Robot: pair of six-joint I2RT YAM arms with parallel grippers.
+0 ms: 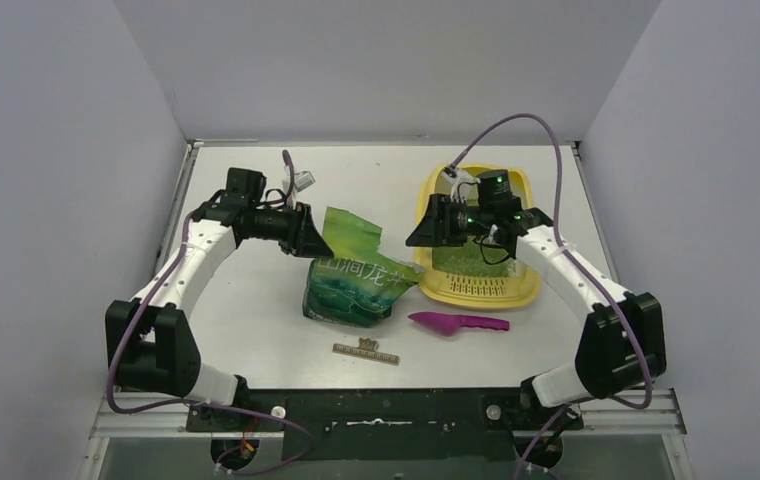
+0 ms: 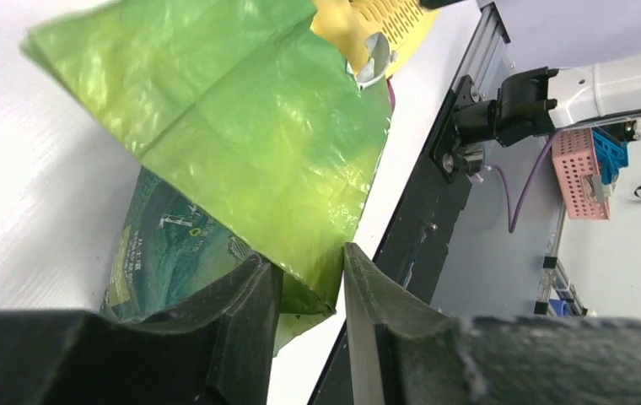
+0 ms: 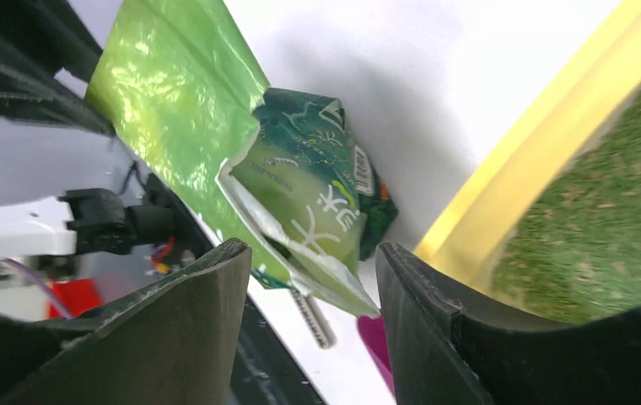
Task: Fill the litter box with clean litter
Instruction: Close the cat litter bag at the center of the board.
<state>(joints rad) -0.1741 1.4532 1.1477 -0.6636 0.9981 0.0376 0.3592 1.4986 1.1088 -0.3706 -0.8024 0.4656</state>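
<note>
The pale yellow litter box sits at the right middle of the table, with light-green litter covering its floor. My right gripper hovers open and empty over the box's left rim; its wrist view shows the rim and litter. The dark-green printed bag lies to the left of the box. My left gripper is at the bag's raised back corner. In the left wrist view the jaws stand a little apart around that corner of the bag.
A magenta scoop lies in front of the box. A small bronze ruler-like piece lies near the table's front edge. Grey walls enclose the table on the left, back and right. The black base rail runs along the front.
</note>
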